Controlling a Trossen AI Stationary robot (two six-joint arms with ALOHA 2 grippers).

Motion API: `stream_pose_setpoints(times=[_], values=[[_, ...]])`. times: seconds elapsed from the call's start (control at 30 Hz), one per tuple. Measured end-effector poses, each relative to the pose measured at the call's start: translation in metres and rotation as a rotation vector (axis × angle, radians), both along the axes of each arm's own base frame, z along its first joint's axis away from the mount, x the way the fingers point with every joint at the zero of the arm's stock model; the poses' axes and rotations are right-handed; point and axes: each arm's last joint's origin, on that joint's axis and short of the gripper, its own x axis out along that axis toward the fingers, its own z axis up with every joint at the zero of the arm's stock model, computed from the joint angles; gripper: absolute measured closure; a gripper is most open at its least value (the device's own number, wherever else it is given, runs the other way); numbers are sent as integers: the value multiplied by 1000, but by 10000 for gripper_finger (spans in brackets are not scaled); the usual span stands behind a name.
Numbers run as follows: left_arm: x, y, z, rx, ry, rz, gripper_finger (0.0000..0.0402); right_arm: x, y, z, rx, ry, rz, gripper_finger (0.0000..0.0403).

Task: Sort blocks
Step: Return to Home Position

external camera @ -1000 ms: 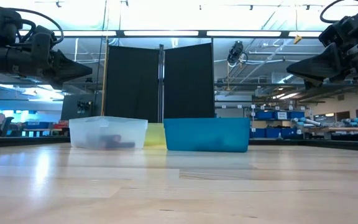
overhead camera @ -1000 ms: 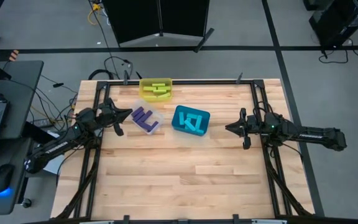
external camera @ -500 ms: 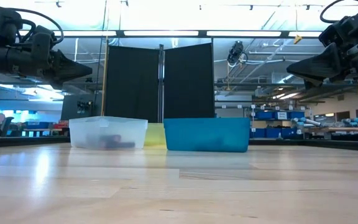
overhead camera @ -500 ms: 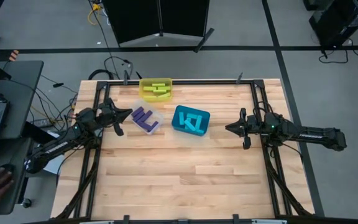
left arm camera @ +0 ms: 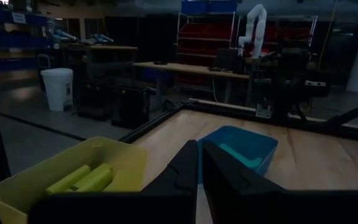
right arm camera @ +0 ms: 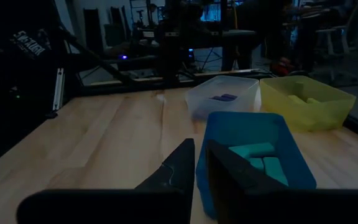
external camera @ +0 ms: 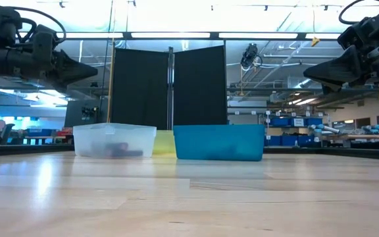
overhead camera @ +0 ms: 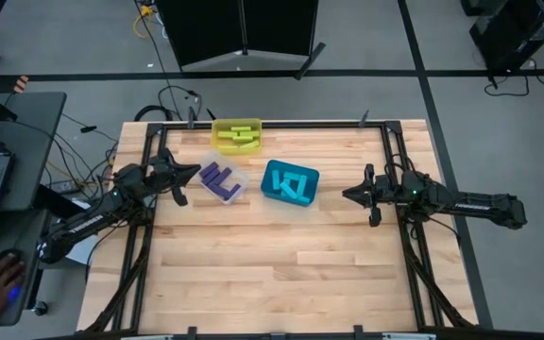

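High view: L claw [overhead camera: 195, 173] pressed together, R claw slightly open, both empty; blocks [overhead camera: 291, 186] binned ahead of them. You hold still, level, no dips.

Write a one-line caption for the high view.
Blocks sorted into yellow bin, clear bin, teal bin; left gripper and right gripper flank them.

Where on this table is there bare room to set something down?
The whole table half away from the bins is bare wood. Also free: the corner bordered by the teal bin, the right hand and the far edge. Crowded: yellow bin, clear bin and left hand cluster together.
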Motion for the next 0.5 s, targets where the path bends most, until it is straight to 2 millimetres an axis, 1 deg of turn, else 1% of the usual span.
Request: stream_pose_setpoints(times=[0.5], values=[[0, 0, 1, 6, -11, 0, 371, 0, 0, 0, 0, 0, 0, 353]])
